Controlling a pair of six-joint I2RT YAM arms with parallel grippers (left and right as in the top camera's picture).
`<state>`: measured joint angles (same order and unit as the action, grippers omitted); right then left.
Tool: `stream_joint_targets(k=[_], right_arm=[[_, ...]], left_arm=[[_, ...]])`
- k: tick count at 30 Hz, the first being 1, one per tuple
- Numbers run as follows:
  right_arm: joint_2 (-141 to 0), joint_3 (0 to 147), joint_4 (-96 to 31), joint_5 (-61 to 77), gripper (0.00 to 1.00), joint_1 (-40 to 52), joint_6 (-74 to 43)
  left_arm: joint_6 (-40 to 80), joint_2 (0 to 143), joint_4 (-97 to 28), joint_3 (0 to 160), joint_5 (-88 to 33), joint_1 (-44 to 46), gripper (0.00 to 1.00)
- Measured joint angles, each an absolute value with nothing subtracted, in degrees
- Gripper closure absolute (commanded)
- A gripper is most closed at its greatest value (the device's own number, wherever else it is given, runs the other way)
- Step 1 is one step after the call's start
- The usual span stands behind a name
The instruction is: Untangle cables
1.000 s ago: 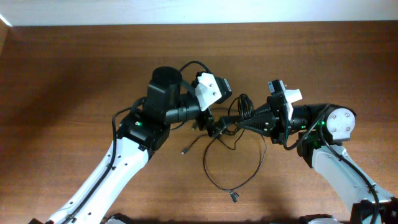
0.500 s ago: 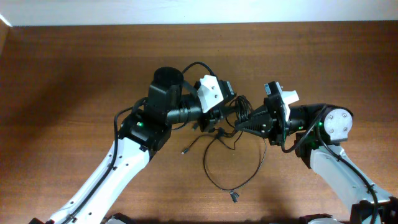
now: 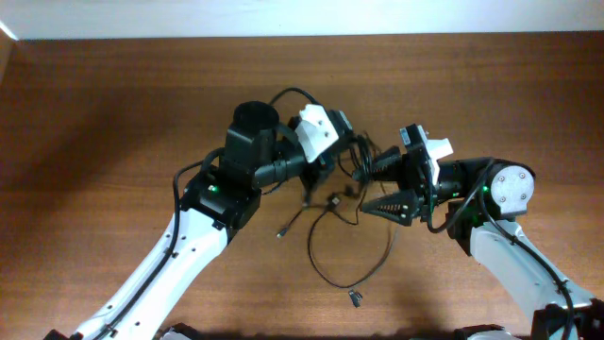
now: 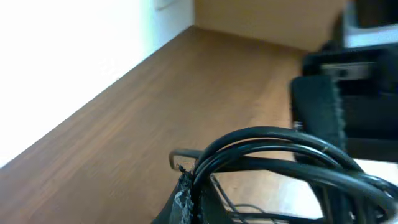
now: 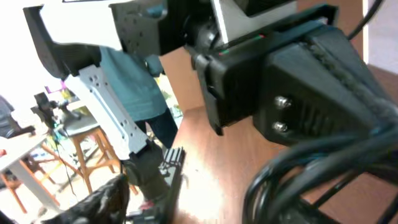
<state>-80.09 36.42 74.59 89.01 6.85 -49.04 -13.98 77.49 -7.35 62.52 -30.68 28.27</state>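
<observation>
A tangle of black cables [image 3: 357, 156] hangs between my two grippers at mid-table. My left gripper [image 3: 321, 170] is shut on it; in the left wrist view the cable loops [image 4: 280, 149] arch out of the closed left gripper [image 4: 189, 200]. My right gripper [image 3: 370, 189] stands open just right of the tangle, one finger above and one below a trailing strand, gripping nothing. The right wrist view shows one right finger [image 5: 99, 200] at lower left, the cables [image 5: 305, 174] at the right, and the left gripper's housing close ahead. A long cable loop [image 3: 377, 264] lies on the table.
Two loose connector ends rest on the wooden table [image 3: 113, 113]: one [image 3: 357, 298] at the front of the loop, one [image 3: 280, 229] below the left gripper. The two arms are very close together. A white wall [image 3: 302, 17] borders the table's far edge.
My left gripper closed on the cable bundle and pulled it slightly back. My right gripper opened and released the cable it held.
</observation>
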Motion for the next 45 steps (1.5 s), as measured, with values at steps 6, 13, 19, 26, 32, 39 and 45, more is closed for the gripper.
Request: stream_joint_targets(k=[6,13,19,26,32,39,45], right_arm=[[-80.09,36.42,72.82,88.23,0.01,5.3,-49.21],[-80.09,36.45,67.44,84.07,0.01,0.4,-49.54],[-80.09,36.45,66.3,79.31,0.01,0.4,-42.26],[-79.99,36.53,45.28,62.72,0.01,0.4,-37.91],[-79.99,36.53,36.67,52.29,0.01,0.4,-36.91],[-74.46,36.53,28.05,51.9,0.01,0.54,-16.49],[-71.66,36.53,24.51,51.64,0.1,5.26,-3.4]], left_arm=[[-7.4,77.47,-7.79,62.52,-12.91,28.53,1.0],[-6.55,75.66,-9.82,62.5,-5.43,28.47,1.0],[-5.85,75.64,-9.61,62.5,-3.62,30.24,1.0],[6.02,75.5,-8.23,62.5,12.08,36.64,1.0],[7.4,75.5,-8.14,62.5,17.47,36.64,1.0],[5.65,75.48,-9.87,62.5,18.7,36.64,1.0],[5.58,75.5,-10.04,62.5,16.82,36.64,1.0]])
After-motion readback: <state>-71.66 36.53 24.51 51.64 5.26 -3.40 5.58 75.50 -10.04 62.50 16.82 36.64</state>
